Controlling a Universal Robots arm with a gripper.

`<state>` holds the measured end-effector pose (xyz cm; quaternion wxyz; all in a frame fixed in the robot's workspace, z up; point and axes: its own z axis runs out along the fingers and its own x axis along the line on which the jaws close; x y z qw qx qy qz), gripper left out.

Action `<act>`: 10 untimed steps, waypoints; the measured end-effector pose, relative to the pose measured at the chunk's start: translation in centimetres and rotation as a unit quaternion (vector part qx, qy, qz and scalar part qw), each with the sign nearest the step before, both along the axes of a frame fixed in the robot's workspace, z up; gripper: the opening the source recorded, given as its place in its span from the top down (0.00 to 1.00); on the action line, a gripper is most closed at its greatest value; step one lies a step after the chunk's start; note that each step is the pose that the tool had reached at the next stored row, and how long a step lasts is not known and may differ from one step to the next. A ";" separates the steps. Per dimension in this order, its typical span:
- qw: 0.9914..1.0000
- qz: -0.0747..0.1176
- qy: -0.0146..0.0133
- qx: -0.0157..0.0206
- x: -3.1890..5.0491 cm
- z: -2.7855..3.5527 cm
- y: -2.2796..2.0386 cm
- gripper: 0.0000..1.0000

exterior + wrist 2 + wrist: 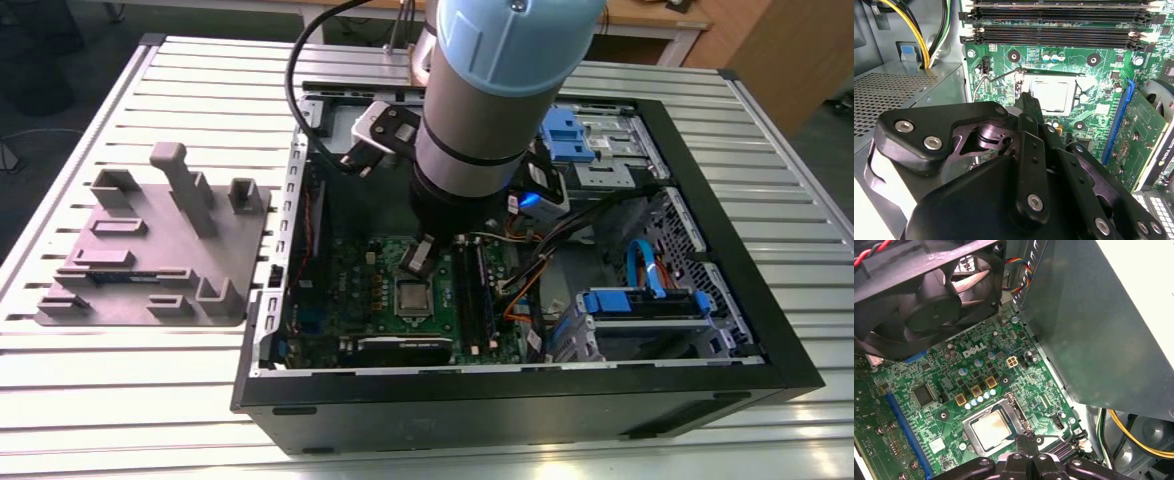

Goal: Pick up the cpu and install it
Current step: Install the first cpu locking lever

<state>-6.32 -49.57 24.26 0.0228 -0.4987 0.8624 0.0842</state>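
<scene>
The cpu, a small square chip with a silvery top, lies flat in the socket of the green motherboard inside the open computer case. Both wrist views show it seated in the socket frame: cpu, cpu. My gripper hangs just above the board at the socket's edge. Its black fingers meet at a narrow tip with nothing between them, gripper, gripper. A thin wire lever stands up beside the socket.
A grey fixture tray with upright posts sits on the slatted table at the exterior view's left. Inside the case are a black fan, the grey power supply box, memory slots, yellow cables and blue drive brackets.
</scene>
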 end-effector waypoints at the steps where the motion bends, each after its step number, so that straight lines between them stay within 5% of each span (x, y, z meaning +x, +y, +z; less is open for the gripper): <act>1: 1.000 0.000 0.000 0.000 0.00 0.00 0.00 0.89; 7: 1.000 0.000 0.001 0.000 1.21 -0.01 0.12 0.89; 10: 1.000 0.000 0.002 0.000 2.02 -0.02 0.53 0.89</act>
